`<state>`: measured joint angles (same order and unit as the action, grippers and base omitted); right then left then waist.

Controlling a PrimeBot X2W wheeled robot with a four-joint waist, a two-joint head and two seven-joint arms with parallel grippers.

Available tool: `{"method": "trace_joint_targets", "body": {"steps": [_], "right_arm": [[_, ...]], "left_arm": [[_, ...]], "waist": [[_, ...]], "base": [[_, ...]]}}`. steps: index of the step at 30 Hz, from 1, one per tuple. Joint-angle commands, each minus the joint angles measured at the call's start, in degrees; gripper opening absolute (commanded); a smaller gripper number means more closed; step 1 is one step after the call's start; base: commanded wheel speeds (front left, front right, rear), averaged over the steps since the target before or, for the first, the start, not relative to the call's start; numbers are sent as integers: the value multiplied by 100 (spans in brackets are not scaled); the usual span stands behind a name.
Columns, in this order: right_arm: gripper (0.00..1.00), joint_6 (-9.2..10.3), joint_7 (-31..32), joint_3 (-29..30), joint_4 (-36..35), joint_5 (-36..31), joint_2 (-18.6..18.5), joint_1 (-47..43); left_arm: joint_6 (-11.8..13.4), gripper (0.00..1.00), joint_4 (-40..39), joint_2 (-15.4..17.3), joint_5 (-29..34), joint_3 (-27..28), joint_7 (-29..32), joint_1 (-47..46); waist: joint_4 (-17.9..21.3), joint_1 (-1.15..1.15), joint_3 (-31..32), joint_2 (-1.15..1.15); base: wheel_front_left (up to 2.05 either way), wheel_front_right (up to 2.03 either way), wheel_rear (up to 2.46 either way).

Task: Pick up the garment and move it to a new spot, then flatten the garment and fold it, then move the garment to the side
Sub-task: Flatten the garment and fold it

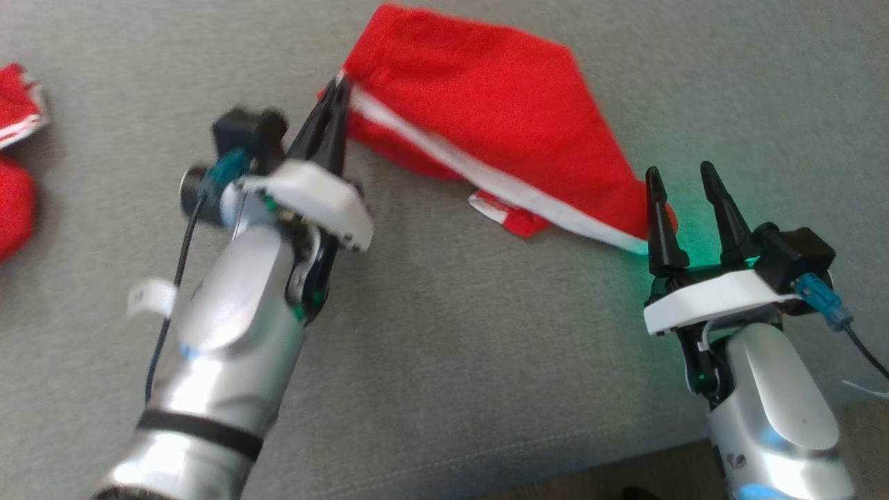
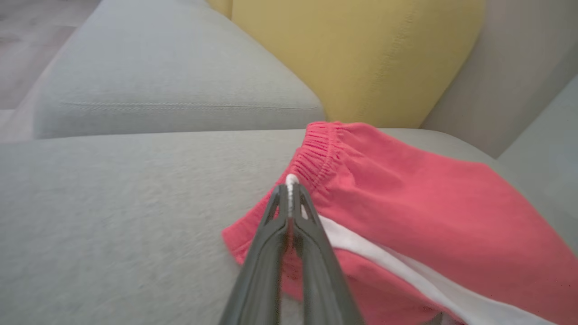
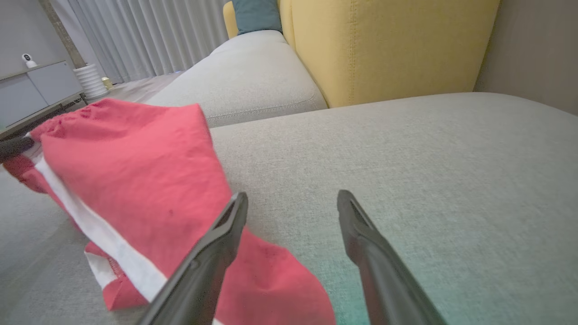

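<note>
While pinched at one end, garment [image 1: 486, 118] [image 2: 429, 203] [image 3: 135, 171]: red shorts with a white side stripe and a gathered elastic waistband, spread in a rough triangle, partly rumpled.
seat cushion [image 1: 451, 347]: grey sofa cushion directly under the garment, touching it.
left claw [image 1: 340, 87] [image 2: 290, 189]: at the garment's waistband end, fingers pressed together on the top of the white stripe. The left wrist view shows a white edge squeezed between the tips.
right claw [image 1: 680, 170] [image 3: 292, 196]: at the garment's opposite, narrow end, fingers spread wide with nothing between them. One finger overlaps the red fabric in the right wrist view; can't tell if it touches. The other finger is past the garment's edge, over bare cushion.
green glow: on the cushion just beside the garment's narrow end, at the right claw's base.
yellow back cushion [image 2: 361, 58] [image 3: 384, 45]: upright behind the garment, beyond its waistband edge.
red cloth [image 1: 14, 160]: well apart from the garment, past its waistband end, cut off by the head view's left edge.
</note>
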<state>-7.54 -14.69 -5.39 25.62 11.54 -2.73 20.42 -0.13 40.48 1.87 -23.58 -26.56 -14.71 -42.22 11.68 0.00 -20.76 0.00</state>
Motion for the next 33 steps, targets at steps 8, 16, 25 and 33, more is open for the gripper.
{"method": "trace_joint_targets", "body": {"steps": [8,16,25,33], "right_arm": [[100,5,-31,-126,-95,-145,-15,-213],[100,5,-31,-251,-31,-177,-15,-389],[100,5,-31,-527,-20,-277,-15,-531],[100,5,-31,-920,60,-369,-15,-830]], "left_arm": [[233,0,-479,109,269,999,-29,1003],[335,0,-761,103,363,1611,-29,2008],[537,100,-1296,101,560,1828,-29,2651],[586,100,-1657,101,637,1821,-29,2943]], "waist": [[-537,0,437,0],[-703,0,735,0],[-780,0,893,0],[-907,0,960,0]], "base": [[0,0,0],[0,0,0],[0,0,0],[0,0,0]]}}
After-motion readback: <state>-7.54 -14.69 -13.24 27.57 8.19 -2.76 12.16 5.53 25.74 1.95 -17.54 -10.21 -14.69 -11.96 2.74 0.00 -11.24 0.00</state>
